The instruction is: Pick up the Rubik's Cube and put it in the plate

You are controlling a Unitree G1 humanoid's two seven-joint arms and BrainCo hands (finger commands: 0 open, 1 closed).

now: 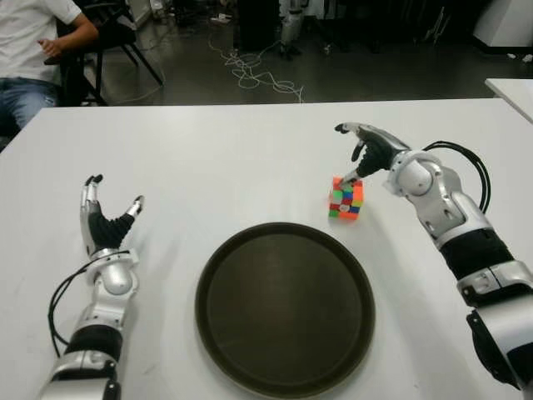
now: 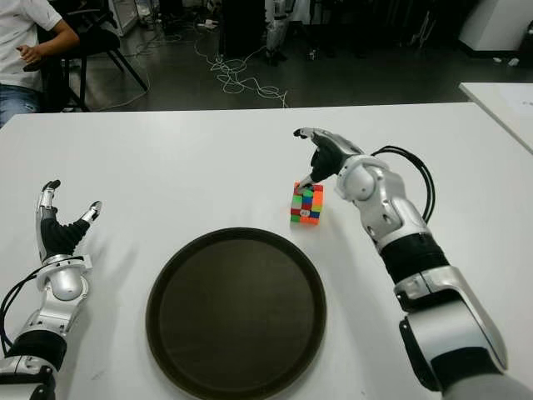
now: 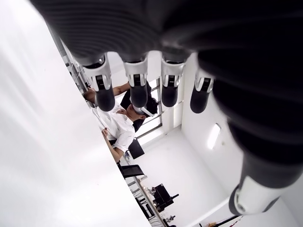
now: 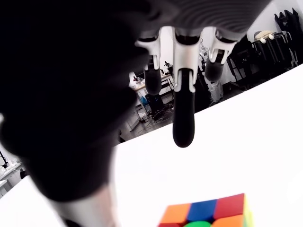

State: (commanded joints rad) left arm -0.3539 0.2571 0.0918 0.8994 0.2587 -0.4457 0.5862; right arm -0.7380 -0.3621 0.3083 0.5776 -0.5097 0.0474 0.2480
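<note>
The Rubik's Cube (image 1: 346, 201) stands on the white table (image 1: 216, 150) just beyond the far right rim of the dark round plate (image 1: 285, 308), which holds nothing. My right hand (image 1: 356, 154) hovers over the cube, fingers spread and open. Its thumb tip comes down to the cube's top far edge, and nothing is grasped. In the right wrist view the cube (image 4: 208, 213) shows below the extended fingers (image 4: 183, 127). My left hand (image 1: 108, 212) shows left of the plate, fingers pointing up, open and holding nothing.
A person (image 1: 33, 50) sits on a chair beyond the table's far left corner. Cables (image 1: 250, 71) lie on the floor behind the table. A second white table (image 1: 512, 87) shows at the right edge.
</note>
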